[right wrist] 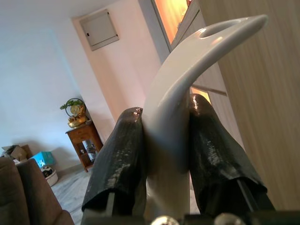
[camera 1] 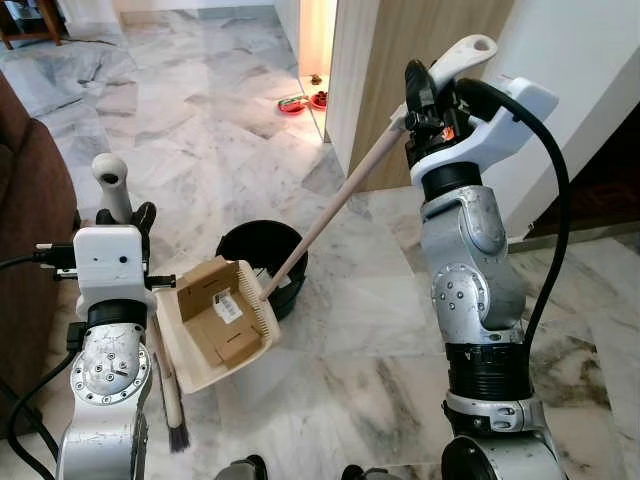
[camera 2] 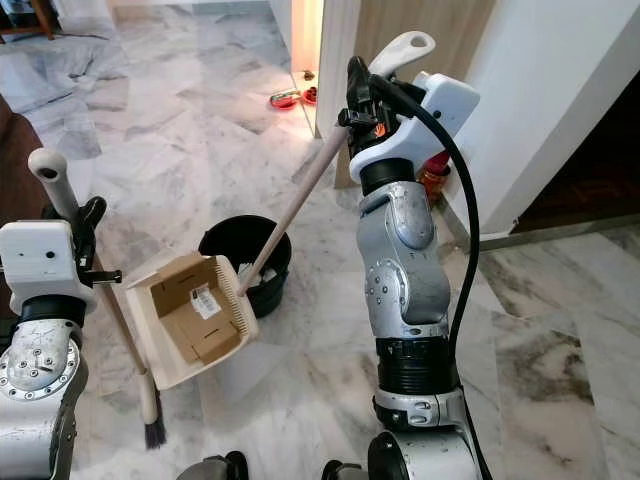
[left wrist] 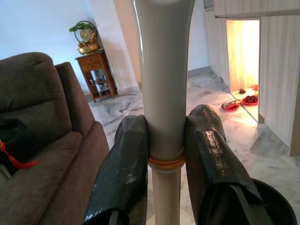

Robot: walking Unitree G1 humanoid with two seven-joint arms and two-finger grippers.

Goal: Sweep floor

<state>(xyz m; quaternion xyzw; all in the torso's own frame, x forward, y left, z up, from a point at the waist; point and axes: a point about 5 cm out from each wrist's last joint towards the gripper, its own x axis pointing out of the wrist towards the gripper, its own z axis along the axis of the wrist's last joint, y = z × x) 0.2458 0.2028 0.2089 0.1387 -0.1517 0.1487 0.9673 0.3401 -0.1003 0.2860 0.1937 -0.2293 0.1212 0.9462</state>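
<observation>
My right gripper (camera 1: 428,98) is raised at chest height and shut on the white hooked grip (right wrist: 187,70) of the dustpan's long wooden handle (camera 1: 335,205). The cream dustpan (camera 1: 195,365) hangs tilted just in front of a black bin (camera 1: 262,245), touching or overlapping its near rim. Pieces of brown cardboard (camera 1: 218,305) lie in the pan. My left gripper (left wrist: 165,140) is shut on the pale broom handle (left wrist: 164,70). The broom stands nearly upright at my left side, its dark bristles (camera 1: 178,436) down at the marble floor.
A brown sofa (camera 1: 25,230) stands close on my left. A wood-panelled cabinet (camera 1: 400,50) and a white wall corner (camera 1: 590,60) rise on the right. Red dishes (camera 1: 292,105) sit on the floor by a lit gap. Open marble floor (camera 1: 190,90) stretches ahead.
</observation>
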